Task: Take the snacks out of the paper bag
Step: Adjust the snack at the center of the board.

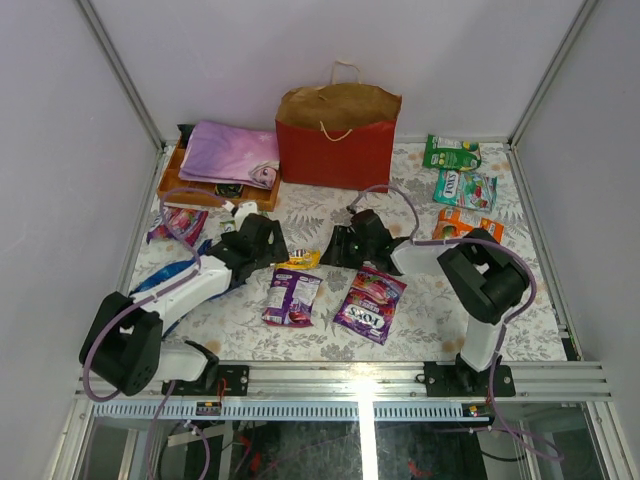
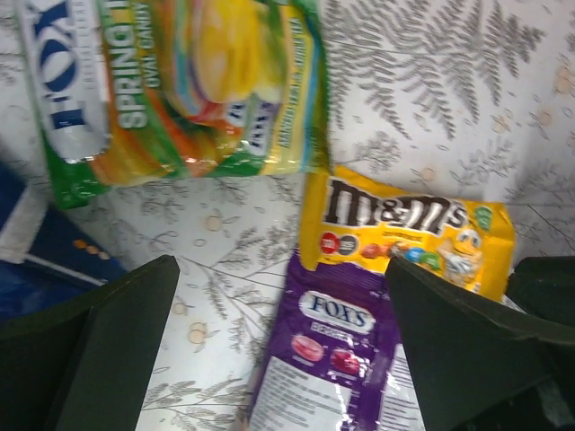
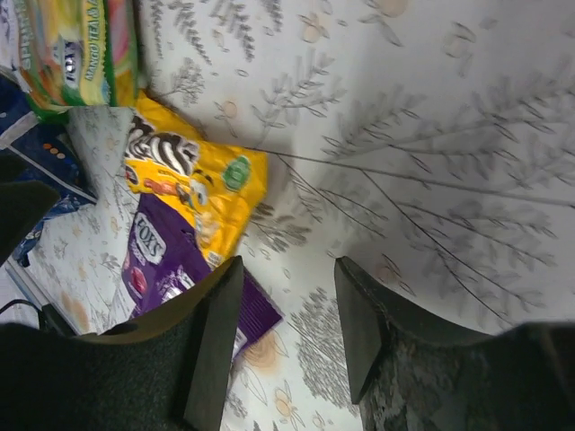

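Showing the red paper bag (image 1: 336, 150) upright at the far edge of the surface (image 1: 320, 215), its inside hidden, and snacks (image 1: 369, 302) lying flat in front of it, among them a yellow M&M's packet (image 2: 404, 229) touching a purple Fox's packet (image 2: 328, 359). Note the left claw (image 2: 278, 278) spread wide and empty above these, the right claw (image 3: 287, 296) parted less, also empty. Judged light, glossy, slippery and soft-filled; best pinched at a flat crimped end seam.

I see the fern-printed surface (image 1: 330, 215) carrying the red paper bag (image 1: 336, 150) and an orange wooden tray (image 1: 200, 194) along its far edge, with snack packets (image 1: 370, 303) scattered across its middle and right.
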